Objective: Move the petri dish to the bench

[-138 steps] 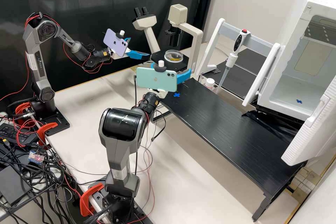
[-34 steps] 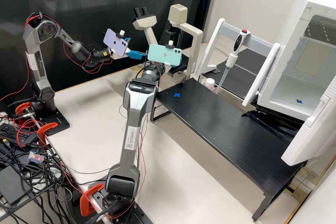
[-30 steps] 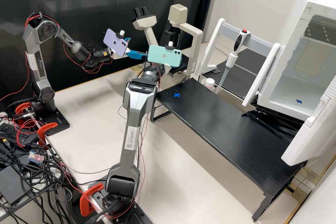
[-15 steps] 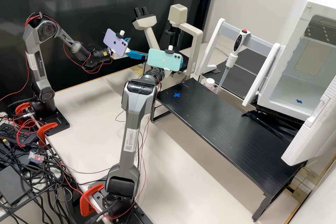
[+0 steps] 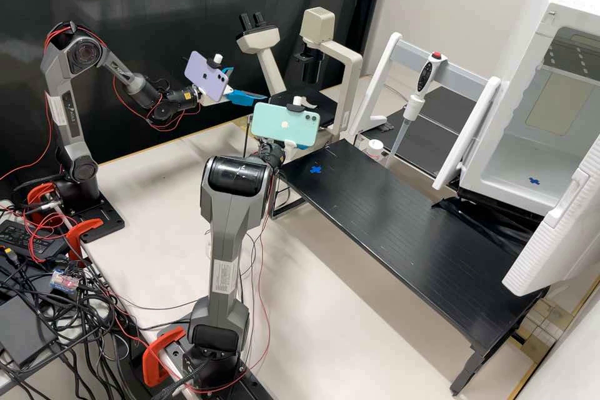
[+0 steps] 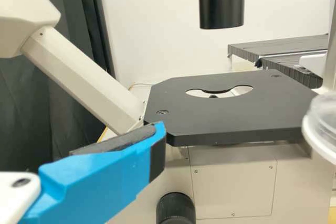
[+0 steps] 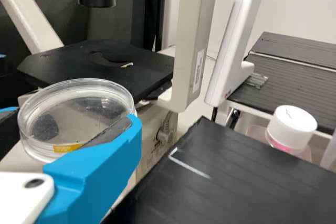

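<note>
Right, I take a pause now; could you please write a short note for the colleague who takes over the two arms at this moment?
Left end effector: open, holding nothing, near the microscope.
Right end effector: closed on the petri dish, near the microscope stage.
Done: dish gripped and off the stage.
Left to do: set it down on the black bench, perhaps at the blue cross, then release.

Bright, diffuse light, soft shadows on pale tabletop [image 5: 156, 200]
</note>
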Tool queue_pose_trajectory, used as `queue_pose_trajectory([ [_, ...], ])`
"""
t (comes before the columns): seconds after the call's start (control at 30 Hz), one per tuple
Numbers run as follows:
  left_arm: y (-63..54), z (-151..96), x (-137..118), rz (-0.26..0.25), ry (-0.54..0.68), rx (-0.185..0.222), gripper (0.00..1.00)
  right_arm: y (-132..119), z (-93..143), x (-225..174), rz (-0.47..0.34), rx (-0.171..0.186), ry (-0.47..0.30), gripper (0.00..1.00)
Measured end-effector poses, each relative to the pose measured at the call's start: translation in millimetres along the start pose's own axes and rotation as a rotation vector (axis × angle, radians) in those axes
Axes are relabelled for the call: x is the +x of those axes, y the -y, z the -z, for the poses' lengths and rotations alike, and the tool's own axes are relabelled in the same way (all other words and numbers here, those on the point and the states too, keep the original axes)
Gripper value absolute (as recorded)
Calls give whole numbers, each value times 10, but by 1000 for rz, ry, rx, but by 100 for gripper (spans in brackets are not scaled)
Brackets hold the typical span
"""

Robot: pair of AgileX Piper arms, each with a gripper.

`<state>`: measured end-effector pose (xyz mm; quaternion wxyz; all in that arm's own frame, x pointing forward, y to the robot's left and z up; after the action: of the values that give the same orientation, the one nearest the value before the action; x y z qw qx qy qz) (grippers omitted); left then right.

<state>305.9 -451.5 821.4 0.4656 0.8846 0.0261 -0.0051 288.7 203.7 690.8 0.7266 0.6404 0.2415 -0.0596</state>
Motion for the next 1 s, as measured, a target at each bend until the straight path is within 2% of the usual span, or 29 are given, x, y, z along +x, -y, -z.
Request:
queue_pose_trajectory([
  [0.07, 0, 0, 0, 0, 0, 0, 100, 10, -81, -204, 1, -9, -3, 0],
  [0.13, 0, 0, 0, 0, 0, 0, 100, -9, -137, -343, -12, 4, 1, 0],
  [0.3, 0, 0, 0, 0, 0, 0, 100, -104, -365, -628, -88, -1, -5, 0],
  [0.37, 0, 0, 0, 0, 0, 0, 100, -129, -465, -706, -113, 19, 13, 0],
  [0.47, 0, 0, 0, 0, 0, 0, 100, -133, -641, -805, -135, 19, 36, 0],
  [0.57, 0, 0, 0, 0, 0, 0, 100, -118, -811, -883, -142, 48, 87, 0],
  [0.63, 0, 0, 0, 0, 0, 0, 100, -128, -860, -907, -149, 58, 90, 0],
  [0.73, 0, 0, 0, 0, 0, 0, 100, -150, -925, -941, -158, 44, 83, 0],
  [0.8, 0, 0, 0, 0, 0, 0, 100, -178, -971, -955, -171, 57, 93, 0],
  [1.0, 0, 0, 0, 0, 0, 0, 100, -190, -986, -955, -173, 52, 92, 0],
])
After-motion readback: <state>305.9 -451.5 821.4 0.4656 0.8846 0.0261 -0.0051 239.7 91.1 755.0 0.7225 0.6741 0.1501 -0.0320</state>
